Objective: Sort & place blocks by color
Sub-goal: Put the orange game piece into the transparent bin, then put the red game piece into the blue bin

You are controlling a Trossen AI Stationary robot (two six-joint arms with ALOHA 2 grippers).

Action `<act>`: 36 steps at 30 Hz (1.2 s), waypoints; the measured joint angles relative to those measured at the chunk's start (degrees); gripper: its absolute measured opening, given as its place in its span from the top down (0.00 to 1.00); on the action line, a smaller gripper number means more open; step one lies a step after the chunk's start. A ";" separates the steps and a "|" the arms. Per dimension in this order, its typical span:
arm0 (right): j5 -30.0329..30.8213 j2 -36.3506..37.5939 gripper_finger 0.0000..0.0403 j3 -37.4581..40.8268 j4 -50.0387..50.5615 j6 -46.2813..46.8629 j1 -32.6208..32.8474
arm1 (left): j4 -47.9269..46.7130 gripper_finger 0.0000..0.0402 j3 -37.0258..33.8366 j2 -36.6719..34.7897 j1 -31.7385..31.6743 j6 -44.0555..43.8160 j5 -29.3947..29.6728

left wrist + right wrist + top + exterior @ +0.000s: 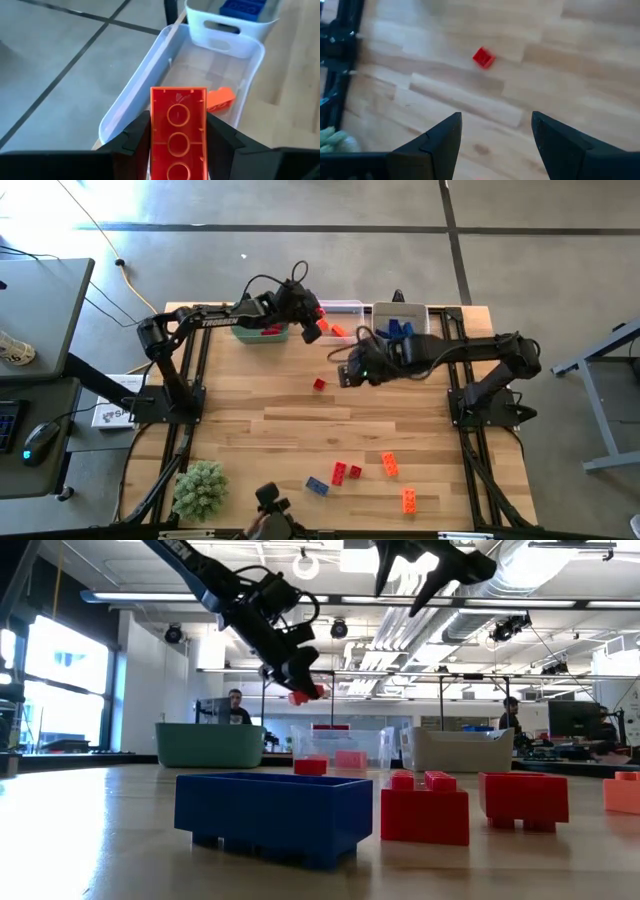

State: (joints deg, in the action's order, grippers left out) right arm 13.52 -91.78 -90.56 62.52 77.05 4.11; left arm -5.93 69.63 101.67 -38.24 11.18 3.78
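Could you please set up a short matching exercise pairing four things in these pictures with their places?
Things:
1. orange brick
2. small red brick
3. blue bricks
4. fuzzy green ball

Places:
A. near left corner of the table
B. in the grey bin
C. between the left gripper's fingers
D. alone mid-table, below the right gripper

Pairs: 1-C, 2-D, 3-B, 4-A

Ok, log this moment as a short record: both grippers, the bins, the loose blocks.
left gripper: shut on an orange block, held over the clear bin
right gripper: open, empty, above the table, a small red block ahead of it
clear bin contents: one orange block
grey bin: blue blocks inside
green bin: red blocks inside
loose near front edge: red, orange and blue blocks
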 joint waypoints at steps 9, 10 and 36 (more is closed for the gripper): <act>-0.13 -6.62 0.43 0.00 -3.47 8.81 7.50 | 0.69 0.69 -0.05 2.05 -2.18 2.50 -1.66; -0.27 -7.26 0.43 0.00 -3.75 9.95 8.19 | 0.85 0.68 -0.03 2.05 -2.21 2.50 -1.67; -3.69 -14.09 0.43 0.00 -5.26 44.36 21.75 | -0.09 0.51 -0.01 0.78 0.17 1.80 -5.75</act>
State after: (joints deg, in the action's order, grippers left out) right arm 9.82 -105.86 -90.56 57.26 121.41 25.86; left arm -6.01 69.63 102.45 -38.07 12.98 -1.97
